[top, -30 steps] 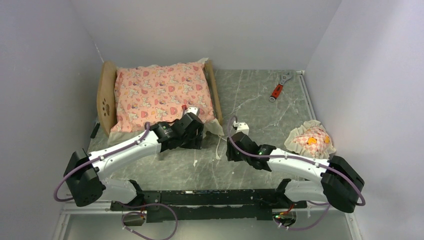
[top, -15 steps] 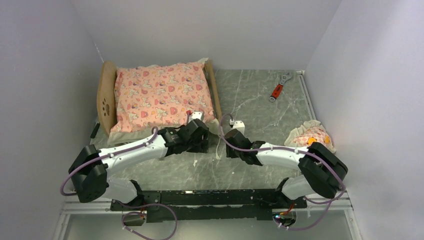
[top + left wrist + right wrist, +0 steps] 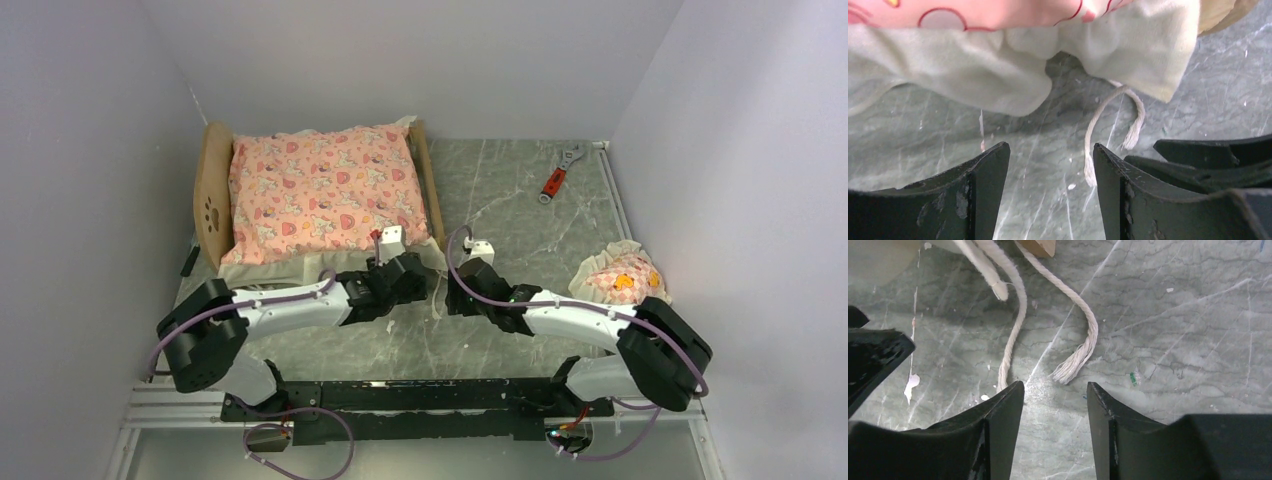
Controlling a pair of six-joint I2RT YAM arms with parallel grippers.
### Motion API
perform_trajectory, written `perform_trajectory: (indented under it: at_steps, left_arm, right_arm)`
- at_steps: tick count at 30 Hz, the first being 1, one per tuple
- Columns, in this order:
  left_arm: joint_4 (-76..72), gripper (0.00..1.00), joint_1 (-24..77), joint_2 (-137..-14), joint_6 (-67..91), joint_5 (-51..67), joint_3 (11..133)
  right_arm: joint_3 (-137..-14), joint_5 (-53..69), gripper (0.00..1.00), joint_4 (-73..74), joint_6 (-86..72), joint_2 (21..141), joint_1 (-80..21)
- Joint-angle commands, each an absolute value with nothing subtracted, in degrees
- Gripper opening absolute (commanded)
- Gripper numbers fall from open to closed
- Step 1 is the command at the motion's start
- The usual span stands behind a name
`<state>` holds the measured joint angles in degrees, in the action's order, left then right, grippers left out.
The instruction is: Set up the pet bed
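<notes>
- Where the marbled table meets the left wall, the pet bed stands at the far left, with its paw-print headboard toward that wall and its footboard toward the table's middle.
- Inside the frame lies the pink printed mattress; its cream ruffle spills over the near edge onto the table.
- At the bed's near right corner, low over the table, is the left gripper: jaws parted, bare marble between the fingers, nothing held.
- From under the ruffle trails a white cord; its frayed end lies just beside one left finger, and contact cannot be judged.
- Just beside it, the right gripper: jaws likewise parted, nothing gripped.
- On the table just ahead of the right fingertips lie two cord ends, one frayed and one reaching the tip of a finger.
- By the right wall, well apart from the bed, sits the frilled pillow.
- At the far right lies a red-handled wrench.
</notes>
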<state>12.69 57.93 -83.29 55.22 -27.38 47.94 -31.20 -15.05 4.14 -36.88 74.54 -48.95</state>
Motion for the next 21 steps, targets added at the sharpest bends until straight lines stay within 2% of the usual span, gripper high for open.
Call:
perform_trajectory:
  at_steps: [1, 3, 6, 13, 21]
  left_arm:
    - [4.70, 0.68, 58.60, -86.71, 55.89, -34.06, 49.32]
    - [4.04, 0.68, 58.66, -88.17, 55.39, -34.87, 50.07]
    - [2.80, 0.68, 58.71, -89.62, 55.90, -35.97, 50.08]
    - [-1.44, 0.68, 58.71, -94.42, 54.17, -34.97, 51.28]
    - [-4.80, 0.69, 58.70, -97.74, 54.15, -36.29, 52.25]
  right_arm:
    - [-32.78, -18.28, 0.54, 2.61, -37.09, 74.45, -48.78]
    - [-33.04, -19.97, 0.54, 1.46, -37.02, 76.03, -48.57]
    - [-34.03, -20.53, 0.46, 1.07, -36.83, 79.12, -48.25]
    - [-32.27, -15.88, 0.09, 0.54, -37.48, 80.10, -48.18]
    - [-28.55, -11.23, 0.00, 0.24, -39.57, 78.05, -48.16]
